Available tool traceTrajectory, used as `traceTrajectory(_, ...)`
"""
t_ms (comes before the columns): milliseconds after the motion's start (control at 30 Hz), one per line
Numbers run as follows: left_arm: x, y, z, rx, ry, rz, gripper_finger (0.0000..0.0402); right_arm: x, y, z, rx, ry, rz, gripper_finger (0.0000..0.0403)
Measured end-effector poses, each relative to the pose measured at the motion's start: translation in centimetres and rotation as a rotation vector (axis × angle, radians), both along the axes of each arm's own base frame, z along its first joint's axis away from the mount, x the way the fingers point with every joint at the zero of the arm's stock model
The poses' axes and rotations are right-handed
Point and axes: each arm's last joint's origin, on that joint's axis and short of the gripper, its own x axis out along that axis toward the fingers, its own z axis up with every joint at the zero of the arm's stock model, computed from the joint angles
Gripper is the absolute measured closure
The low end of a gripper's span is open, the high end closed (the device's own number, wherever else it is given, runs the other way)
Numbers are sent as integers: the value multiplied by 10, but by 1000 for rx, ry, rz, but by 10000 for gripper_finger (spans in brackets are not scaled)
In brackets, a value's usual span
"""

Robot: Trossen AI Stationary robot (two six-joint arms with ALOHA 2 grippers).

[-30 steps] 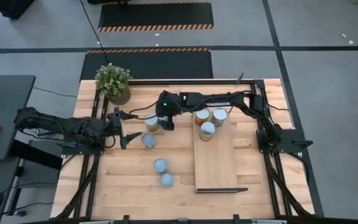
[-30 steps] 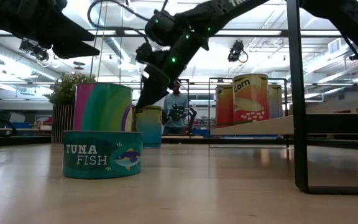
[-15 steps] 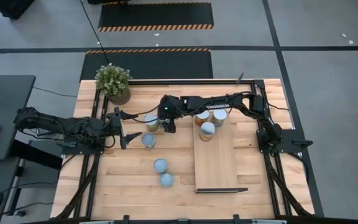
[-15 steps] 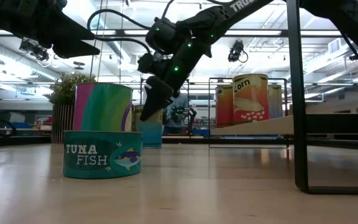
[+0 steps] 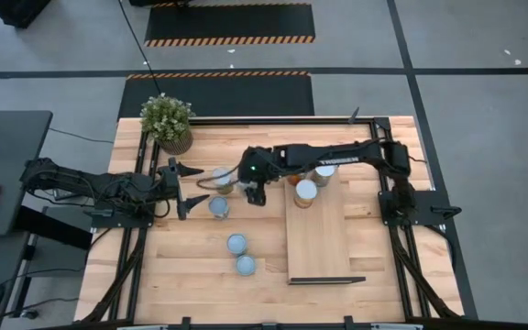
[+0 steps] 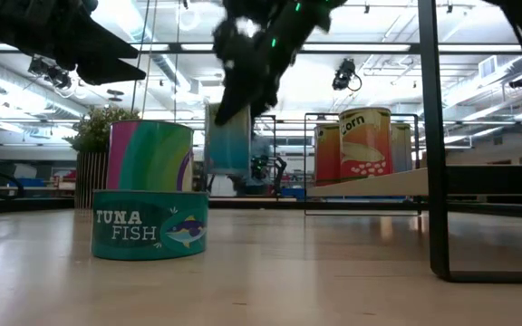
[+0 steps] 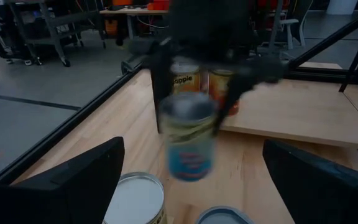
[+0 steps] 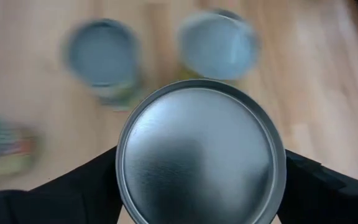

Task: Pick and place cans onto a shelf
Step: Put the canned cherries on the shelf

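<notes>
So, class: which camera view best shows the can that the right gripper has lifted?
The right wrist view: the lifted can fills it, silvery top between the dark fingers. The low view shows its side clear of the table, blurred. The left wrist view blurs it too. The high view hides it beneath the right gripper.

Low view, lower left: the flat teal can (image 6: 149,225) reads "TUNA FISH". Right of centre, a can on the shelf (image 6: 364,143) reads "Corn". Left wrist view, another can (image 7: 183,79) shows "apple".
</notes>
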Motion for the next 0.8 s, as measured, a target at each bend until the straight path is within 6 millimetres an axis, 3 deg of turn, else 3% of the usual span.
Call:
traceTrajectory(233,0,0,0,-1,0,0,12,-14,62,21,-4,-3,105,74)
traceTrajectory(500,0,0,0,-13,-6,3,12,-45,107,40,-23,62,38,74)
traceTrajectory(667,0,0,1,-17,-16,3,12,-64,130,33,-34,176,12,74)
traceTrajectory(800,0,0,1,-18,-19,3,12,-77,136,19,-44,207,-37,74)
